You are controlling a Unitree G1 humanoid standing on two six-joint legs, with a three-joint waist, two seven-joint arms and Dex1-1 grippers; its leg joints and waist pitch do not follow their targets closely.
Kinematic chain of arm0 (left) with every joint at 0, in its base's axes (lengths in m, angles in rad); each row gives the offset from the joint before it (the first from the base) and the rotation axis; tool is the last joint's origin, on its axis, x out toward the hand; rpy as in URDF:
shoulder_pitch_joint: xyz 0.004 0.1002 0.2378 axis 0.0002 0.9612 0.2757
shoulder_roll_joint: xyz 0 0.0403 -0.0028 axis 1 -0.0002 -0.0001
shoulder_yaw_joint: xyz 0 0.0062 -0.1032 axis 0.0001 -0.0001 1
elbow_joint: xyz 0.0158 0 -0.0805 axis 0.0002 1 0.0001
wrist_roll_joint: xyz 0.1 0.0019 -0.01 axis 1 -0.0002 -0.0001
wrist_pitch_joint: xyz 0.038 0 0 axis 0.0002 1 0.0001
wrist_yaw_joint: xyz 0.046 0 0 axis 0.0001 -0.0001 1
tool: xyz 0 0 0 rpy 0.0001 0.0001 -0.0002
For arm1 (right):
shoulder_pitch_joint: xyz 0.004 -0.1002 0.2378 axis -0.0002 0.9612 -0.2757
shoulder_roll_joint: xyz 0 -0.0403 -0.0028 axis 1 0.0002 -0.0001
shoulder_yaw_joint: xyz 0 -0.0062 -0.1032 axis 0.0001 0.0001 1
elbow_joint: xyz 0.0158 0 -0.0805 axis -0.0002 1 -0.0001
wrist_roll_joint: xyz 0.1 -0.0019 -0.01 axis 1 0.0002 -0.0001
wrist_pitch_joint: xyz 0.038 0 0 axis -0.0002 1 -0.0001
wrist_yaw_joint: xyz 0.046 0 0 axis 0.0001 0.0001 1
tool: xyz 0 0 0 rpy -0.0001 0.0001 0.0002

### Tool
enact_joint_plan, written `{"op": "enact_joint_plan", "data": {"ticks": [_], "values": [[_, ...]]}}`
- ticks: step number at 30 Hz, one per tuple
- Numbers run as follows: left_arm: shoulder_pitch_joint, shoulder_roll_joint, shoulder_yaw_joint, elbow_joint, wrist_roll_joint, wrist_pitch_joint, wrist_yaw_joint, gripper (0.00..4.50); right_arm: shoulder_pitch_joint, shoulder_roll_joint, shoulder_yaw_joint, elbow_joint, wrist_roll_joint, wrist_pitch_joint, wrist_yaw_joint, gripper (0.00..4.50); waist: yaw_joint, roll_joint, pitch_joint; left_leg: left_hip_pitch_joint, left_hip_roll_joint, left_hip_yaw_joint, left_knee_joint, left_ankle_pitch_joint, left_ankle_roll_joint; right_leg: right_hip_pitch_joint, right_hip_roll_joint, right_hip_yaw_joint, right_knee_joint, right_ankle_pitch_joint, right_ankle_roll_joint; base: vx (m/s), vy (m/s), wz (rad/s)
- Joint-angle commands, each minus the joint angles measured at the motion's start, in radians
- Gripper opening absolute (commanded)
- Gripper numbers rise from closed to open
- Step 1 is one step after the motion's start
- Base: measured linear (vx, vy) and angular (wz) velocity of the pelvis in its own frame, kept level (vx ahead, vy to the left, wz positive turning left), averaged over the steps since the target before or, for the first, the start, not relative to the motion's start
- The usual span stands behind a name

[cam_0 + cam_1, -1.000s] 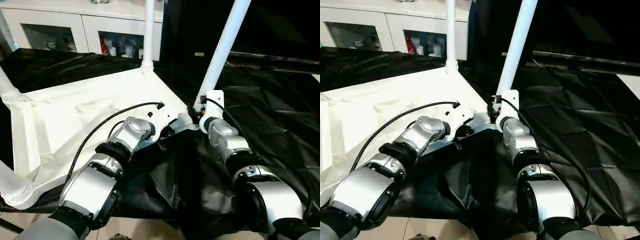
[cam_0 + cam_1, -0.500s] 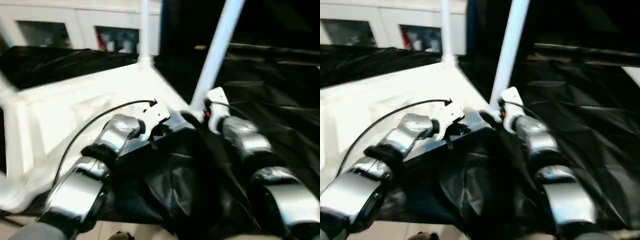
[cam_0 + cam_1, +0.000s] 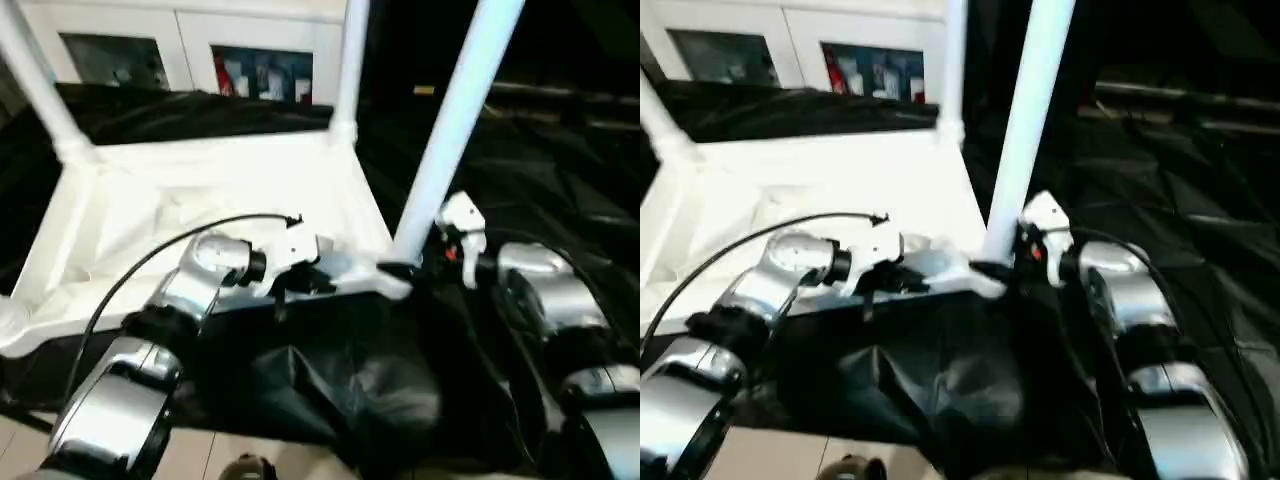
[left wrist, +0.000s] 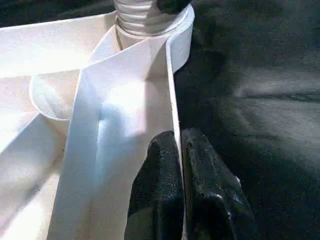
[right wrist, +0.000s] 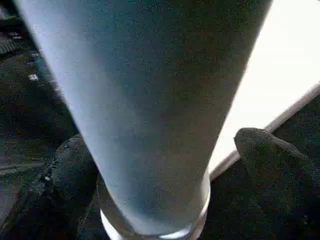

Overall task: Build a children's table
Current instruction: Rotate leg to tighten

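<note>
The white tabletop (image 3: 200, 180) lies upside down on the black-draped work table, with four white legs standing in its corner sockets. One leg (image 3: 35, 75) is at the far left, one (image 3: 347, 60) at the near left, one at the back and one (image 3: 455, 120) at the near right. My left gripper (image 3: 300, 280) is shut on the tabletop's thin near rim (image 4: 172, 95), one black finger (image 4: 155, 165) on each side. My right gripper (image 3: 405, 268) is open around the base of the near right leg (image 5: 150, 100), with a finger (image 5: 70, 180) on each side.
White cabinets with glass doors (image 3: 180, 40) stand behind the work table. Crinkled black drape (image 3: 560, 170) spreads to the right and hangs over the front edge (image 3: 330, 390). Floor (image 3: 250, 465) shows below. A black cable (image 3: 150, 260) loops over my left forearm.
The head camera has swung. The tabletop has turned relative to my arms, and its near right corner and leg now stand nearer to me. My left gripper keeps its hold; my right gripper has opened.
</note>
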Motion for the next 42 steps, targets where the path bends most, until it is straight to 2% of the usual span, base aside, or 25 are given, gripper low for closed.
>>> {"op": "enact_joint_plan", "data": {"ticks": [1,3,7,8,12,14,19,20,24,27,29,31,33,34,35,38,39,42], "values": [[0.001,-0.003,-0.001,-0.075,-0.064,-0.025,-0.056,0.00,0.012,-0.030,0.019,-0.043,0.002,0.009,0.032,4.45,-0.005,-0.004,-0.069,0.047,0.067,-0.033,-0.071,-0.226,0.039,0.039,-0.064,0.036,-0.067,-0.109,-0.251,0.000,0.000,0.00],[0.005,0.001,-0.001,-0.081,-0.063,-0.022,-0.058,0.00,0.017,-0.034,0.026,-0.046,-0.004,0.007,0.034,4.45,-0.005,-0.005,-0.072,0.045,0.065,-0.033,-0.068,-0.208,0.036,0.041,-0.065,0.036,-0.063,-0.086,-0.251,0.000,0.000,0.00],[0.008,0.003,0.003,-0.087,-0.057,-0.017,-0.059,0.00,0.019,-0.031,0.036,-0.028,-0.023,-0.009,0.019,4.45,-0.004,-0.006,-0.076,0.042,0.061,-0.031,-0.061,-0.161,0.055,0.043,-0.064,0.034,-0.057,-0.029,-0.256,0.000,0.000,0.00],[0.010,0.004,0.003,-0.094,-0.059,-0.011,-0.059,0.00,0.022,-0.029,0.037,-0.033,-0.021,-0.001,0.016,4.18,-0.004,-0.007,-0.077,0.041,0.060,-0.031,-0.059,-0.147,0.062,0.045,-0.064,0.034,-0.054,-0.010,-0.259,0.000,0.000,0.00],[0.012,0.005,0.002,-0.100,-0.061,-0.007,-0.057,0.00,0.025,-0.024,0.038,-0.042,-0.014,0.015,0.009,4.05,-0.004,-0.007,-0.078,0.040,0.059,-0.031,-0.056,-0.129,0.079,0.046,-0.063,0.033,-0.051,0.014,-0.267,0.000,0.000,0.00],[0.013,0.005,0.002,-0.101,-0.062,-0.004,-0.055,0.00,0.026,-0.023,0.040,-0.043,-0.009,0.020,0.008,3.76,-0.004,-0.006,-0.078,0.040,0.059,-0.031,-0.054,-0.131,0.081,0.046,-0.062,0.033,-0.051,0.008,-0.268,0.000,0.000,0.00],[0.014,0.004,0.001,-0.100,-0.062,-0.001,-0.052,0.00,0.035,-0.019,0.044,-0.041,-0.007,0.023,0.011,3.46,-0.005,-0.006,-0.079,0.041,0.059,-0.031,-0.054,-0.139,0.075,0.046,-0.062,0.032,-0.051,-0.005,-0.268,0.000,0.000,0.00],[0.014,0.004,0.001,-0.100,-0.062,-0.001,-0.052,0.00,0.035,-0.018,0.044,-0.040,-0.006,0.023,0.011,3.26,-0.005,-0.006,-0.079,0.041,0.059,-0.031,-0.054,-0.139,0.075,0.046,-0.062,0.032,-0.051,-0.005,-0.268,0.000,0.000,0.00],[0.002,-0.021,0.023,-0.071,-0.067,0.028,0.006,0.00,0.060,0.027,0.012,-0.025,0.025,0.068,-0.062,2.91,-0.004,-0.008,-0.081,0.040,0.058,-0.031,-0.052,-0.119,0.080,0.047,-0.061,0.032,-0.047,0.013,-0.271,0.000,0.000,0.00],[-0.023,-0.049,0.033,-0.013,-0.045,0.034,0.091,0.00,0.071,0.080,-0.007,0.019,0.015,0.078,-0.192,2.80,-0.010,-0.007,-0.077,0.041,0.056,-0.031,-0.053,-0.147,0.065,0.041,-0.062,0.034,-0.054,-0.031,-0.266,0.000,0.000,0.00],[-0.059,-0.099,0.042,0.057,-0.025,0.051,0.196,0.00,0.074,0.141,-0.029,0.059,0.008,0.088,-0.325,2.77,-0.017,-0.008,-0.074,0.044,0.054,-0.033,-0.057,-0.185,0.039,0.040,-0.065,0.036,-0.063,-0.099,-0.254,0.000,0.000,0.00],[-0.088,-0.140,0.046,0.102,-0.011,0.070,0.278,0.00,0.063,0.195,-0.052,0.093,0.003,0.092,-0.449,2.76,-0.026,-0.005,-0.071,0.050,0.054,-0.038,-0.064,-0.239,0.001,0.039,-0.068,0.037,-0.072,-0.179,-0.238,0.000,0.000,0.00],[-0.121,-0.182,0.048,0.146,0.010,0.091,0.383,0.00,0.047,0.253,-0.080,0.129,0.002,0.091,-0.576,2.76,-0.031,-0.004,-0.070,0.053,0.053,-0.039,-0.067,-0.268,-0.016,0.037,-0.068,0.039,-0.078,-0.220,-0.224,0.000,0.000,0.00],[-0.137,-0.202,0.051,0.165,0.015,0.111,0.432,0.00,0.038,0.280,-0.092,0.143,0.007,0.091,-0.621,2.75,-0.033,0.001,-0.068,0.054,0.051,-0.042,-0.069,-0.289,-0.025,0.036,-0.069,0.039,-0.082,-0.254,-0.215,0.000,0.000,0.00],[-0.152,-0.221,0.055,0.180,0.019,0.120,0.475,0.00,0.028,0.306,-0.102,0.156,0.012,0.091,-0.667,2.75,-0.034,0.000,-0.068,0.056,0.051,-0.042,-0.070,-0.299,-0.033,0.035,-0.069,0.039,-0.086,-0.270,-0.204,0.000,0.000,0.00],[-0.173,-0.246,0.059,0.206,0.024,0.128,0.531,0.00,0.011,0.341,-0.117,0.176,0.015,0.088,-0.732,2.75,-0.034,0.000,-0.068,0.056,0.050,-0.043,-0.072,-0.305,-0.029,0.034,-0.068,0.040,-0.089,-0.268,-0.193,0.000,0.000,0.00],[-0.195,-0.273,0.057,0.241,0.035,0.119,0.567,0.00,-0.019,0.381,-0.123,0.214,-0.001,0.078,-0.814,2.75,-0.036,0.003,-0.070,0.053,0.049,-0.044,-0.073,-0.300,-0.028,0.036,-0.067,0.039,-0.088,-0.257,-0.191,0.000,0.000,0.00],[-0.202,-0.286,0.053,0.257,0.041,0.103,0.572,0.00,-0.039,0.412,-0.115,0.229,-0.008,0.053,-0.811,2.75,-0.038,0.005,-0.073,0.053,0.049,-0.045,-0.075,-0.296,-0.025,0.039,-0.066,0.036,-0.088,-0.230,-0.190,0.000,0.000,0.00]]}}
